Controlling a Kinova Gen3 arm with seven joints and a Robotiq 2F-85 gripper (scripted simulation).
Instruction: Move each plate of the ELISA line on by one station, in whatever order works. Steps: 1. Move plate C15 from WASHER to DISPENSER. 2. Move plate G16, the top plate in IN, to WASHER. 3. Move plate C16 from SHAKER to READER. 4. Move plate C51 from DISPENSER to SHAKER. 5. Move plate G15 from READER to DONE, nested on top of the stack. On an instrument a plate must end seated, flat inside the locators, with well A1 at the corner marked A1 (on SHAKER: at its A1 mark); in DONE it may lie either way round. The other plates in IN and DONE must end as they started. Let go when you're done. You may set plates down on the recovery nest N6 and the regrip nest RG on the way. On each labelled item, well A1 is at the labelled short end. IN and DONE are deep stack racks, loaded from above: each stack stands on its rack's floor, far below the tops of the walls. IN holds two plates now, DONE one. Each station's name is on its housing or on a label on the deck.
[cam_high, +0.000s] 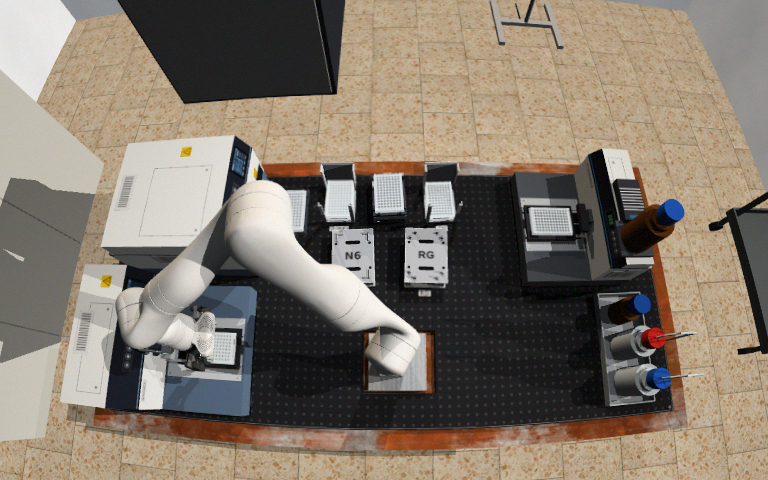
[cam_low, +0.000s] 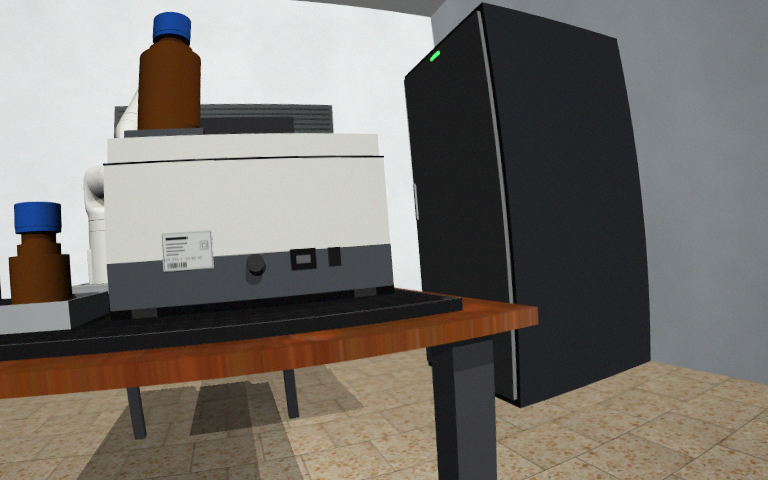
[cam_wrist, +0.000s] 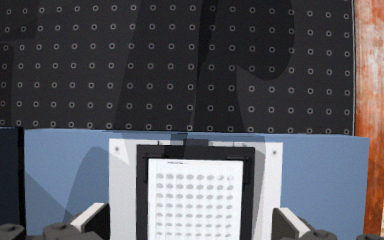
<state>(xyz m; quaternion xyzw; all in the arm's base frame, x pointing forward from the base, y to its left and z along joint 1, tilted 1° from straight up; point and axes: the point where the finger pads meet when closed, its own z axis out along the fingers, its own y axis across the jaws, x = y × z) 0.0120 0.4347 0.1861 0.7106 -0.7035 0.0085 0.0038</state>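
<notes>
A white well plate (cam_wrist: 194, 200) sits flat in the black nest of the blue instrument (cam_high: 209, 353) at the front left of the deck. My gripper (cam_wrist: 190, 224) is open and hangs just above this plate, one finger on each long side and clear of it. It shows in the overhead view (cam_high: 198, 346) at the plate's left end. Other white plates sit on the tray of the white instrument (cam_high: 296, 209), on the middle back station (cam_high: 388, 193) and in the grey instrument at the right (cam_high: 550, 220). The plate labels cannot be read.
Two stack racks (cam_high: 338, 198) (cam_high: 440, 198) stand at the back. Nests N6 (cam_high: 352, 254) and RG (cam_high: 425, 254) are empty. A bottle holder (cam_high: 631, 345) stands at the front right. The arm's base (cam_high: 396, 356) is at the front centre.
</notes>
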